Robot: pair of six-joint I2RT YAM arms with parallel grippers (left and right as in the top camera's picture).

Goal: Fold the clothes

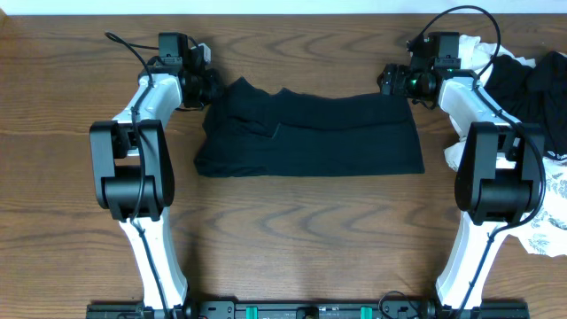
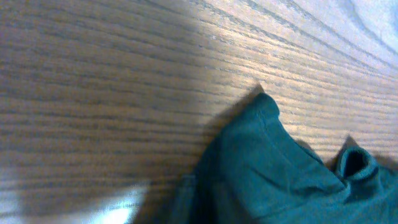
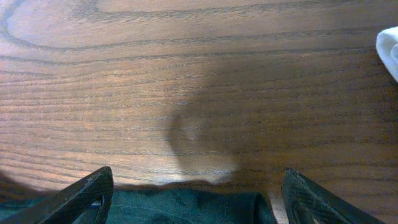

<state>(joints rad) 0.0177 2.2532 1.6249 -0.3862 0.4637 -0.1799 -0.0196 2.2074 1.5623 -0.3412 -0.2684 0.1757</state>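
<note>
A dark teal garment point(image 1: 310, 133) lies folded into a wide band across the middle of the wooden table point(image 1: 292, 239). My left gripper point(image 1: 205, 89) is at its far left corner. The left wrist view shows that corner of the cloth point(image 2: 273, 168) on the wood, but no clear fingers. My right gripper point(image 1: 391, 80) is at the far right corner. In the right wrist view its two fingers point(image 3: 199, 199) stand wide apart, with the cloth's far edge point(image 3: 186, 208) lying between them, not pinched.
A heap of other clothes lies at the right edge: a black garment point(image 1: 532, 89), white cloth point(image 1: 476, 53) behind the right arm and a patterned white piece point(image 1: 554, 213). A white corner shows in the right wrist view point(image 3: 388, 53).
</note>
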